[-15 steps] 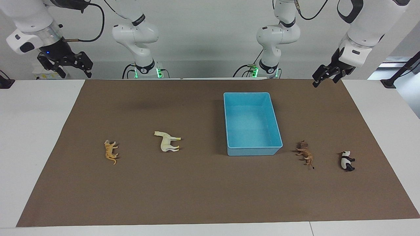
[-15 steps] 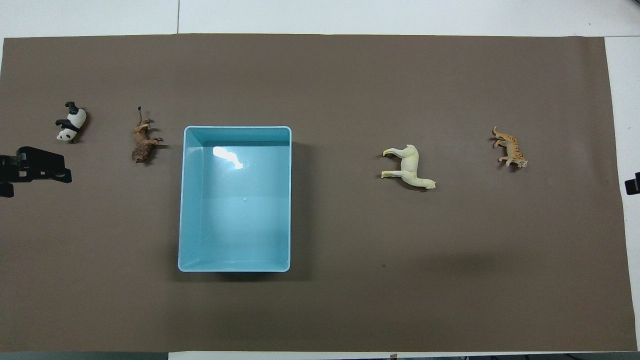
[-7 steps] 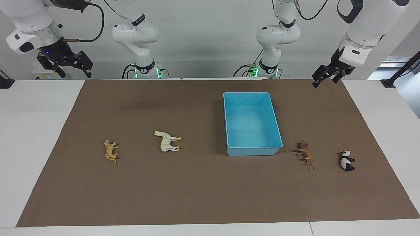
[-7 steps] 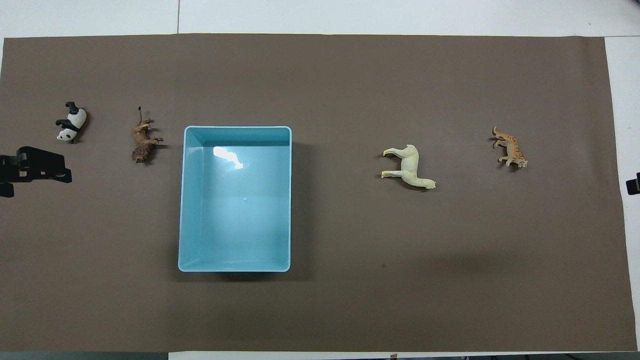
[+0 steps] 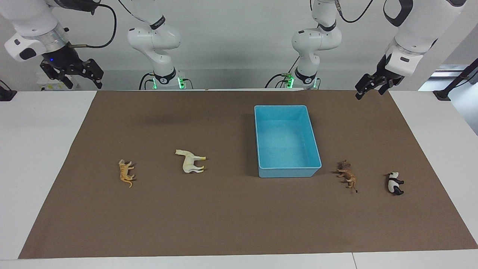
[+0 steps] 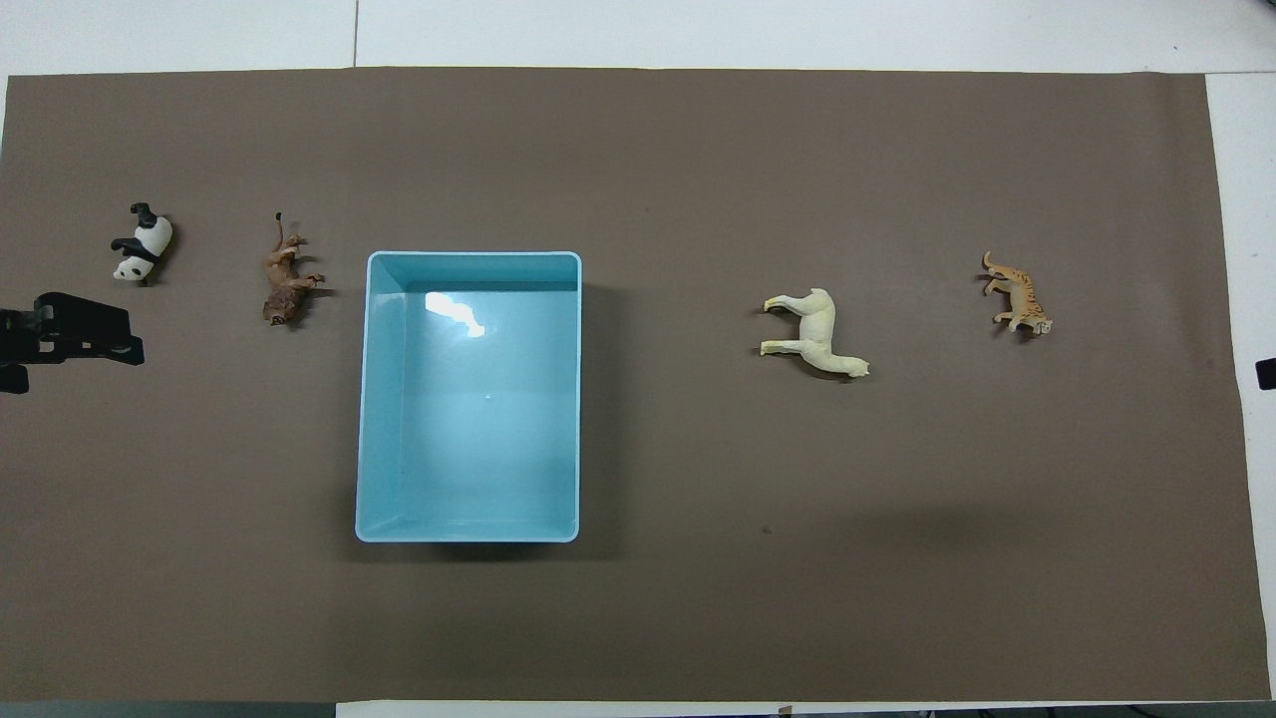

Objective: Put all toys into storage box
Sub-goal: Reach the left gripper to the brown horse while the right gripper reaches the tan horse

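Observation:
The light blue storage box (image 5: 287, 172) (image 6: 469, 534) stands empty on the brown mat, toward the left arm's end. The brown lion (image 5: 347, 175) (image 6: 284, 284) and the panda (image 5: 394, 183) (image 6: 143, 244) lie on their sides beside it, toward the left arm's end. The cream horse (image 5: 191, 161) (image 6: 815, 334) and the orange tiger (image 5: 126, 173) (image 6: 1015, 294) lie toward the right arm's end. My left gripper (image 5: 369, 94) (image 6: 70, 344) hangs open and empty, high over the mat's left-arm end. My right gripper (image 5: 84, 83) (image 6: 1266, 374) hangs open and empty, high over the white table at the right arm's end.
The brown mat (image 5: 231, 216) covers most of the white table (image 5: 37, 149). Both arm bases (image 5: 166, 78) (image 5: 306, 78) stand at the table's edge on the robots' side.
My right gripper has drawn back a little toward the right arm's end of the table, so less of it shows in the overhead view. The left gripper and the toys have not moved.

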Robot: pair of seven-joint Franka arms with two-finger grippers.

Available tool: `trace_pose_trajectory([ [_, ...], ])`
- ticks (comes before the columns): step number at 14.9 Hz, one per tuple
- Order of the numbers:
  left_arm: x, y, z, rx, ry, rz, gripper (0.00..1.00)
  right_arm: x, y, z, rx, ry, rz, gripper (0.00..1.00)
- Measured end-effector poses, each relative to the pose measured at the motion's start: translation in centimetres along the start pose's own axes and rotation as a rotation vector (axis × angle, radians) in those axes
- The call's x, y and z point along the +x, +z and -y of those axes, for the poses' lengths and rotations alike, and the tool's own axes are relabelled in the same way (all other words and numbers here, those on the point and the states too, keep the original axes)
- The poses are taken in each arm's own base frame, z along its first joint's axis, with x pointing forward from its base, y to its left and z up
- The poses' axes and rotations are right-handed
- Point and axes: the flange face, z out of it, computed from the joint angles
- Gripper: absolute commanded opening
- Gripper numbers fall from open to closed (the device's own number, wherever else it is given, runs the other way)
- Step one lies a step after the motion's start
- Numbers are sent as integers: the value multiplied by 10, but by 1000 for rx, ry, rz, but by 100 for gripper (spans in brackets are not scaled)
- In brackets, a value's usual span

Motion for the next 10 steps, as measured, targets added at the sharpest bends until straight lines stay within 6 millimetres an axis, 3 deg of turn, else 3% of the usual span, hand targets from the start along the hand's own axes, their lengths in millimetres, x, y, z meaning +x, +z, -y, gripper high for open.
trace_pose_trajectory([
  [3, 6, -1, 1, -9, -4, -48, 100, 12, 28, 4, -5, -24, -17, 100],
  [6, 21, 16, 15, -17, 30, -119, 100, 27, 68, 8, -11, -40, -19, 100],
  [8, 36, 45, 28, -18, 54, -160, 100, 41, 94, 9, -18, -48, -20, 100],
  [10, 50, 89, 35, -18, 62, -174, 100, 58, 120, 11, -27, -53, -24, 100],
])
